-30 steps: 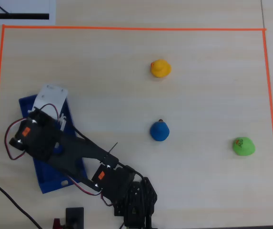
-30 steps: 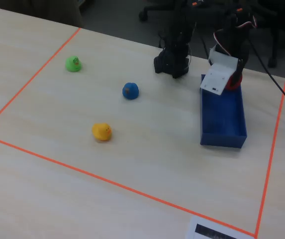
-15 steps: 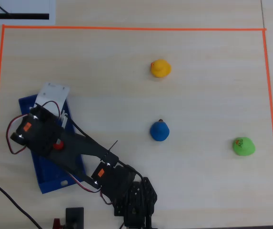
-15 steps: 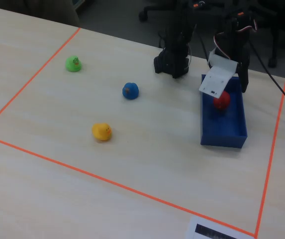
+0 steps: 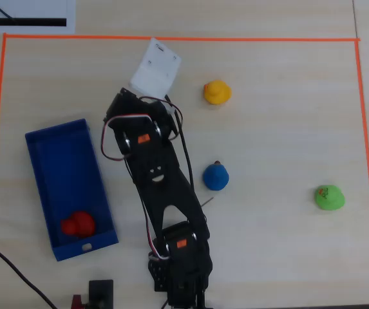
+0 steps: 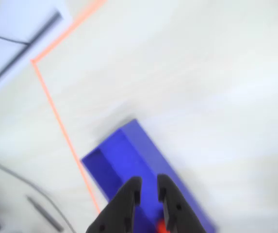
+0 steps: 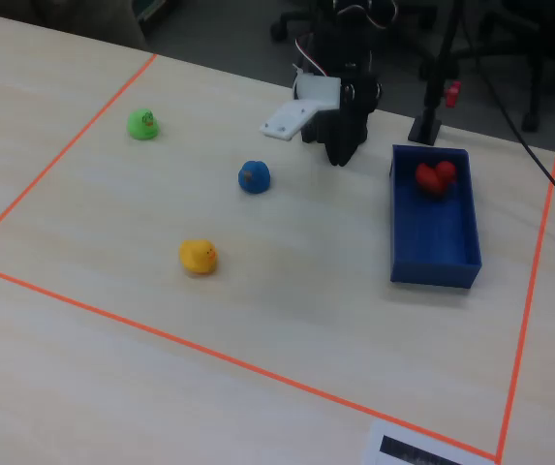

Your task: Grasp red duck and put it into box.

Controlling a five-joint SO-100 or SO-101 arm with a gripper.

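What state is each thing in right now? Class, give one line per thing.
Red duck: lying inside the box, at one end.
Box: on the table, holding only the red duck.
Gripper: empty, fingers narrowly apart, away from the box.
Yellow duck, blue duck, green duck: loose on the table.
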